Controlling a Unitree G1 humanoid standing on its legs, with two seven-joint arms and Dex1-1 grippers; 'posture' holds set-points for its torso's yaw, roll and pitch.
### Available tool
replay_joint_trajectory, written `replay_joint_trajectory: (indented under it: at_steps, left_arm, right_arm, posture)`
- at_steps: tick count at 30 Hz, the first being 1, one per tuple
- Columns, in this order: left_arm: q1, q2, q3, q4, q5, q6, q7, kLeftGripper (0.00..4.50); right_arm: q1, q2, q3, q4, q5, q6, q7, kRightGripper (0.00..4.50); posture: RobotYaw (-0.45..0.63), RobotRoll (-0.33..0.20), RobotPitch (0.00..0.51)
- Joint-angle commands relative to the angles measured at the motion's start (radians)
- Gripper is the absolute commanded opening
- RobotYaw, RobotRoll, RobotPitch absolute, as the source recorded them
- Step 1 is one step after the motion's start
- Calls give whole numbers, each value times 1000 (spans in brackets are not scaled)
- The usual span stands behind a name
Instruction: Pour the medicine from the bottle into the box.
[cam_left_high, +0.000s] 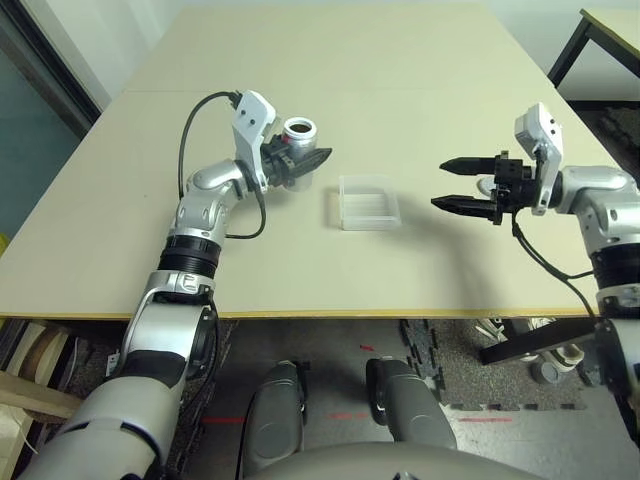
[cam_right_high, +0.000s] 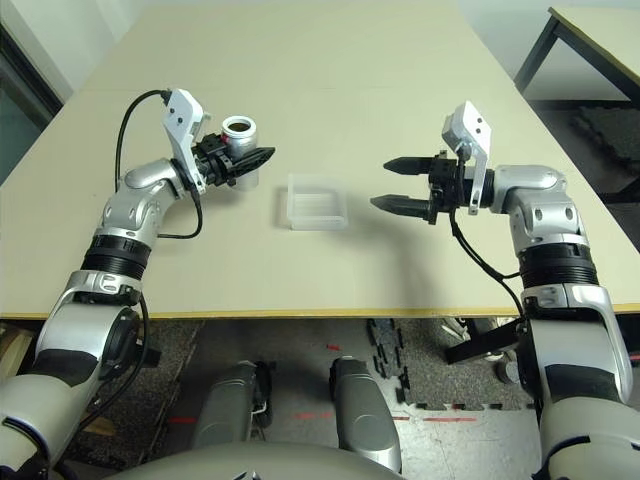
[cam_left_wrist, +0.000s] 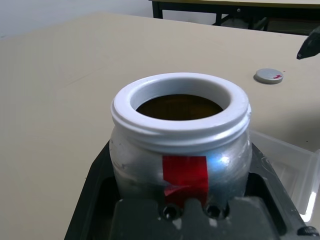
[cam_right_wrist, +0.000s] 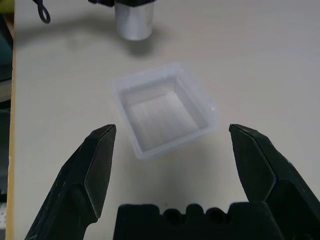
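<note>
1. Look at your left arm first; it bends at the elbow and reaches over the table (cam_left_high: 420, 270), and its left gripper (cam_left_high: 300, 160) sits to the left of the box (cam_left_high: 368, 202), a little farther from you than the box.
2. Your left gripper's black fingers (cam_left_high: 312, 160) are closed around the bottle (cam_left_wrist: 180, 145); the bottle stands upright with its mouth open and facing up; its red mark faces the wrist camera.
3. Inside the bottle's mouth you can see something dark brown; you cannot tell single pills apart, so you cannot pick out the medicine.
4. The bottle is held near the box but not touching it; its bottom hangs above the table.
5. Your right arm comes in from the right side of the box, with the forearm lying about level; the right gripper (cam_right_high: 408, 185) points toward the box and hangs above the table, well apart from it.
6. Your right gripper's fingers (cam_right_wrist: 95, 165) are spread wide and hold nothing; in the right wrist view the box sits between the two fingertips, farther out.
7. The box sits flat on the table between your two grippers; it looks clear inside.
8. A small round grey cap (cam_left_wrist: 269, 75) lies flat on the table, past the box from the bottle.
</note>
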Motion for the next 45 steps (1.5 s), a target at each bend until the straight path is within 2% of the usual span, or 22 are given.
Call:
replay_joint_trajectory:
  at_steps: [1, 10, 20, 30, 32, 36, 38, 45]
  left_arm:
    - [-22, 11, -4, 17, 19, -8, -8, 2634]
    - [-42, 16, -19, 23, 70, -8, 57, 2634]
    - [-147, 2, -157, 128, 339, -115, 291, 2634]
    - [-242, -17, -228, 246, 463, -234, 381, 2634]
    - [-266, -19, -271, 265, 524, -280, 419, 2634]
    - [-330, 33, -518, 279, 863, -480, 635, 2634]
    - [-362, 38, -618, 300, 997, -533, 747, 2634]
    - [-468, 4, -867, 404, 1314, -638, 1056, 2634]
  right_arm:
    - [21, 6, -19, 7, 11, -17, -6, 4500]
    - [19, 14, -14, 10, 7, -22, -21, 4500]
    - [13, 29, -10, 21, 4, -28, -36, 4500]
    - [19, 33, -11, 9, 5, -25, -41, 4500]
    - [21, 34, -11, 10, 4, -27, -43, 4500]
    - [18, 39, -10, 20, 0, -33, -51, 4500]
    - [17, 41, -10, 23, -1, -33, -55, 4500]
    - [15, 50, -6, 26, 0, -31, -61, 4500]
  posture:
    - [-116, 0, 78]
    - [-105, 0, 92]
    - [-101, 0, 109]
    - [-106, 0, 122]
    - [-106, 0, 124]
    - [-98, 0, 132]
    - [-97, 0, 136]
    - [-83, 0, 145]
